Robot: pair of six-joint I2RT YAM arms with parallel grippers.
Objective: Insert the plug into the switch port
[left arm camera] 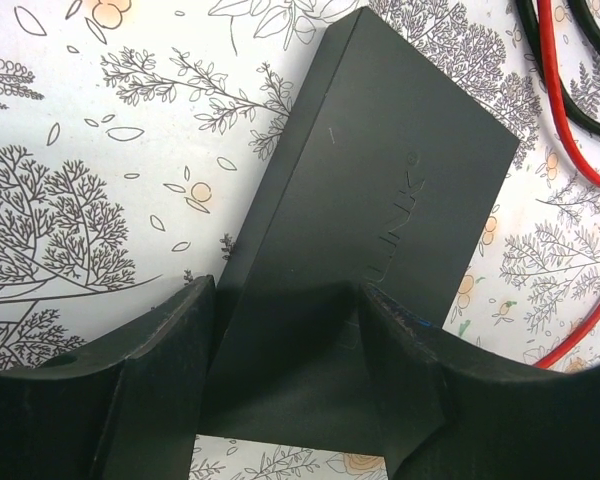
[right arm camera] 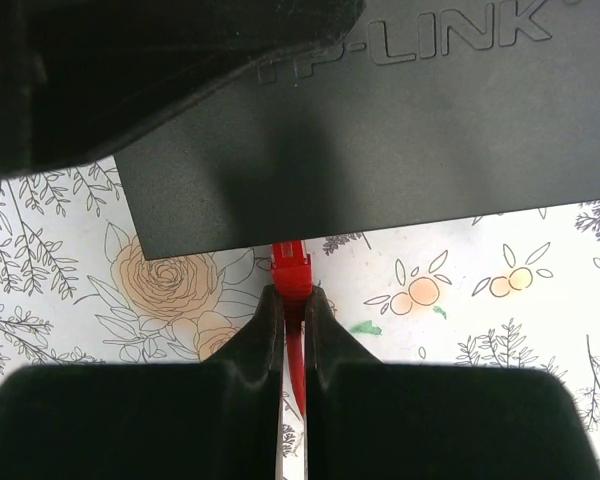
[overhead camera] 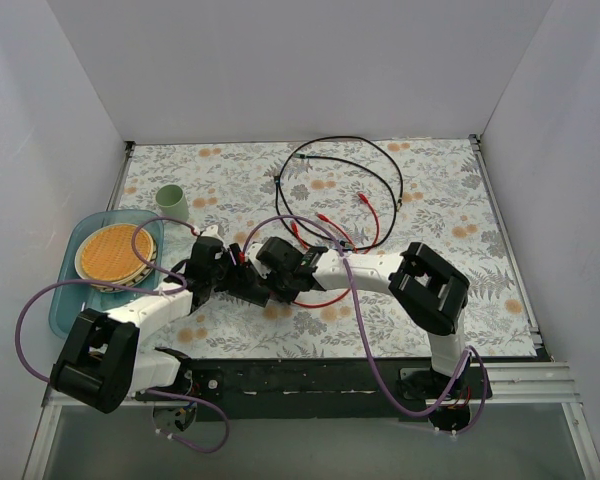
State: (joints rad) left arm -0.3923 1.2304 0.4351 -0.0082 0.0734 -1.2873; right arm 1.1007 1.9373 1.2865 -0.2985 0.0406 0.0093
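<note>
The switch [left arm camera: 380, 190] is a flat black box lying on the floral cloth. My left gripper [left arm camera: 285, 350] is shut on its near end, one finger on a long side, the other over its top. In the right wrist view the switch [right arm camera: 400, 130] reads TP-LINK. My right gripper [right arm camera: 293, 300] is shut on the red plug [right arm camera: 291, 268], whose tip meets the switch's near edge. The sockets are hidden, so I cannot tell if it is in a port. In the top view both grippers, left [overhead camera: 215, 265] and right [overhead camera: 272, 262], meet at the switch [overhead camera: 246, 285] left of centre.
A teal tray [overhead camera: 65, 300] with a round tan plate [overhead camera: 114, 251] and a green cup [overhead camera: 172, 203] stand at the left. Red cable [overhead camera: 370, 215] and black cable [overhead camera: 350, 160] loop across the back middle. White walls enclose the table.
</note>
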